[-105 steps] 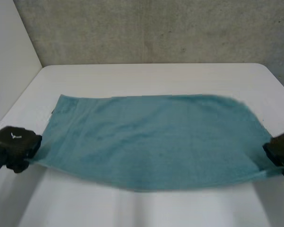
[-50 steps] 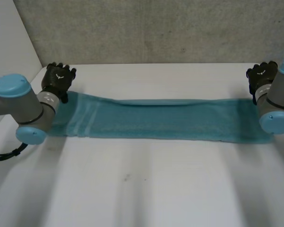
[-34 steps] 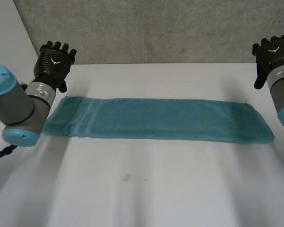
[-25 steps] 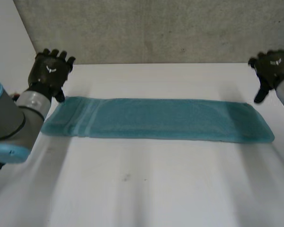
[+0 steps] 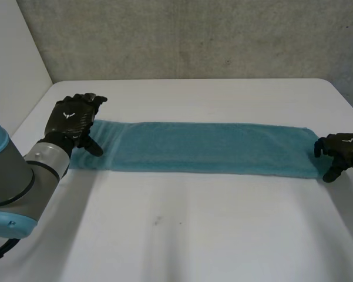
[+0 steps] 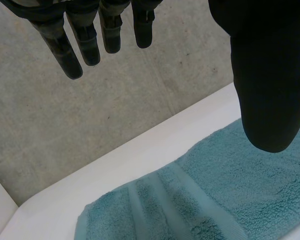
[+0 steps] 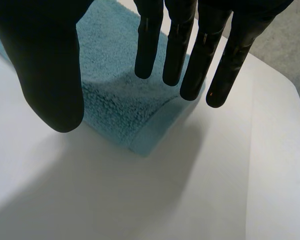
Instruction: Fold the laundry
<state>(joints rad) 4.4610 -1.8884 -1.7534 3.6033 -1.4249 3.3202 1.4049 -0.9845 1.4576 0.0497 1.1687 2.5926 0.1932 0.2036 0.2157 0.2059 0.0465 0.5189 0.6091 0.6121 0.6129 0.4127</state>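
Lying flat on the white table [image 5: 194, 235] from nine to three o'clock, the teal towel [image 5: 205, 147] is folded into one long strip. The left hand [image 5: 73, 117] is over its nine o'clock end and the right hand [image 5: 340, 150] at its three o'clock end. Both have straight fingers spread from the thumb, holding nothing.

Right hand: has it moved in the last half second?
Yes. The right hand moved from the table's far edge toward the camera, now at the teal towel's right end.
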